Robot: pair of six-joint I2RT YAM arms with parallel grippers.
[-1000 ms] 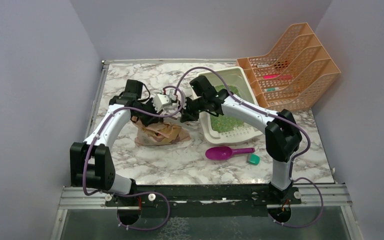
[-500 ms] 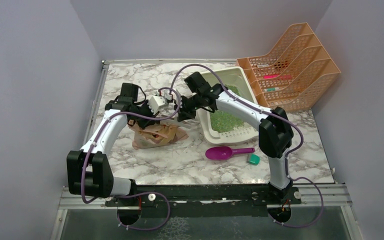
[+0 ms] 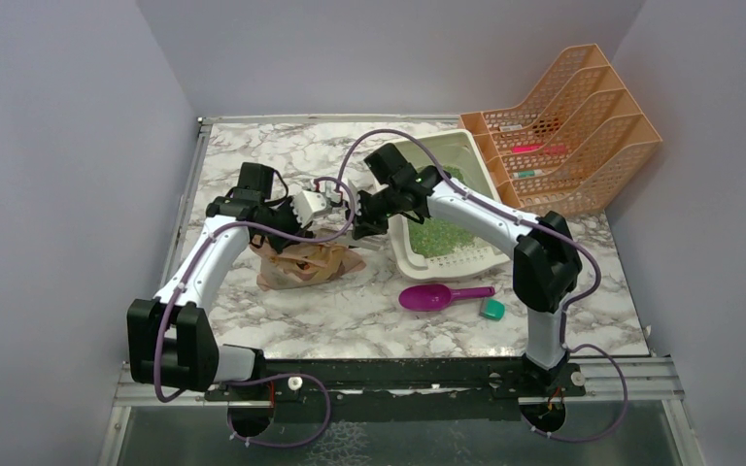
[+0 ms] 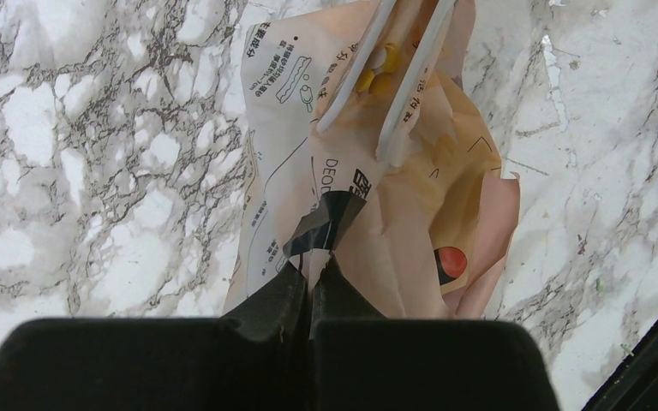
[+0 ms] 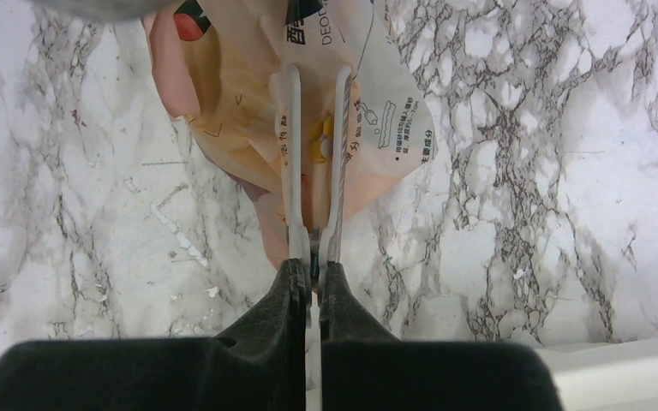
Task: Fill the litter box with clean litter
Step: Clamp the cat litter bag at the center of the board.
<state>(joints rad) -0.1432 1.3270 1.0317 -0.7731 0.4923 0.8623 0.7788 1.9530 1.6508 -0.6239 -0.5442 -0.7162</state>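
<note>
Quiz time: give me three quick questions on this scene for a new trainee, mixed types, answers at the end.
1. True or false: the magenta scoop lies on the table, outside the litter box.
2. The left gripper and right gripper are both shut on: A the scoop, B the paper bag, C the orange rack?
3. Fill in: the litter in the box is coloured ____.
Key: 1 true; 2 B; 3 green.

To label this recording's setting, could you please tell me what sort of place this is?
Probably a robot test cell: plain walls box in a marble-patterned table, two arms are bolted to a metal rail, and the litter box and orange file rack look like staged props.
</note>
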